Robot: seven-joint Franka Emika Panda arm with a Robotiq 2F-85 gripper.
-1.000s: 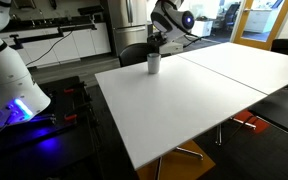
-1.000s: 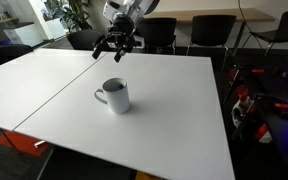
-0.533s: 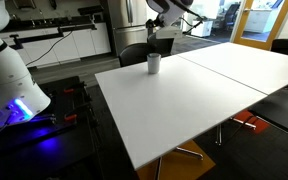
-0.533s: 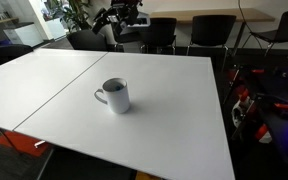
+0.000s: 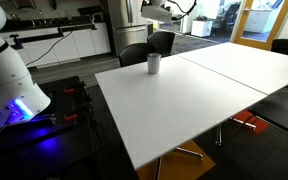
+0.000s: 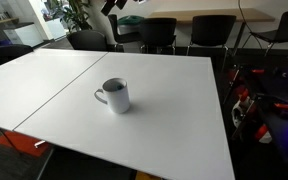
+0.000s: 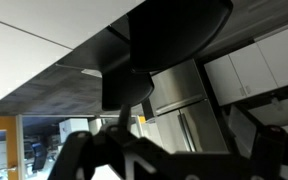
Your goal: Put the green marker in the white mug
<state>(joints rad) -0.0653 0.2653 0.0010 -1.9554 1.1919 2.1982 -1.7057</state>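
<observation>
White arm (image 5: pixel 165 8) with dark joints, black hand (image 6: pixel 111 4)

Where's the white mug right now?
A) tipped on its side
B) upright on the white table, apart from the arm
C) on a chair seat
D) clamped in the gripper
B: in both exterior views the white mug stands upright on the white table, and the arm is up at the top edge of the view, well apart from it.
</observation>
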